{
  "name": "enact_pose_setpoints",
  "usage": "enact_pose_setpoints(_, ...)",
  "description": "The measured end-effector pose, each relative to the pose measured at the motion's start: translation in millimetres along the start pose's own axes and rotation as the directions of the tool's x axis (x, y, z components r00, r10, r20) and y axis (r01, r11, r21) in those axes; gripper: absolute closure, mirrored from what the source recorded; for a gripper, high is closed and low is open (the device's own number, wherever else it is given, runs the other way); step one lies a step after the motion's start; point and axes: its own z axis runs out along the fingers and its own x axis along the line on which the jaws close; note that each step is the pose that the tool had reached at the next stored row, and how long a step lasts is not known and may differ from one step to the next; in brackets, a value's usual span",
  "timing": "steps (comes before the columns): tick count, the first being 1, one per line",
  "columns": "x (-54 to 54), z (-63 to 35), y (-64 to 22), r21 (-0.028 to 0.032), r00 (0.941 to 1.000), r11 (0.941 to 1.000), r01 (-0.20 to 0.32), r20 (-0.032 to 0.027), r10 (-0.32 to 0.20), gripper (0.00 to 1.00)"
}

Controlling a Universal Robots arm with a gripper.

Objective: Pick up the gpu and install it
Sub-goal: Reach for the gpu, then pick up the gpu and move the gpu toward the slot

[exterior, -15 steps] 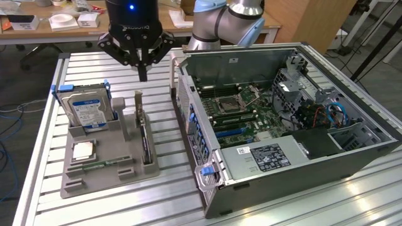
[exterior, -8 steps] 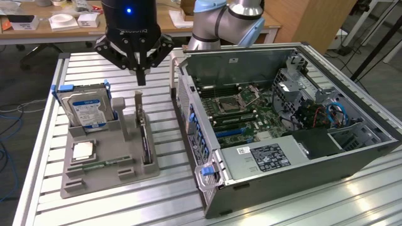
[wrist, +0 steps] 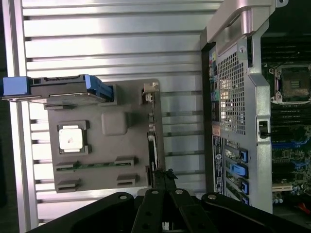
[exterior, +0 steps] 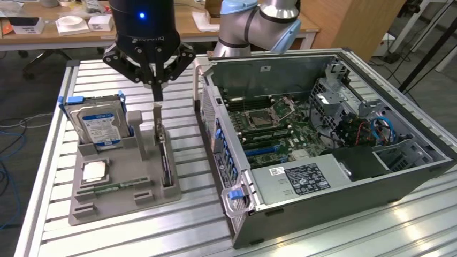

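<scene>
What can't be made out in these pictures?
- The gpu's flat face: it stands on edge in the tray, so it is edge-on in both views.
- Whether the shut gripper really pinches the gpu's bracket: in the exterior view its fingertips cover the spot.
- The hard drive's label text: too small in the exterior view.
- The case's far side: cut off by the wrist picture's edge.

It is a robotics lab: a robot arm point(exterior: 246, 27) stands by a slatted aluminium desk point(exterior: 143, 235) carrying an open computer case point(exterior: 400, 176), with a cluttered wooden table point(exterior: 85, 35) behind.
</scene>
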Motion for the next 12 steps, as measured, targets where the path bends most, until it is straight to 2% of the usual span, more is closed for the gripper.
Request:
enact_pose_setpoints(5, 2.1, -0.3, -4.2, 0.0001, 1.0000, 1.0000, 0.000, 0.0000, 0.000, 0.89)
enact_pose_setpoints(12, 2.0, -0.3, -4.5, 0.0000, 1.0000, 1.0000, 0.000, 0.0000, 0.000, 0.89)
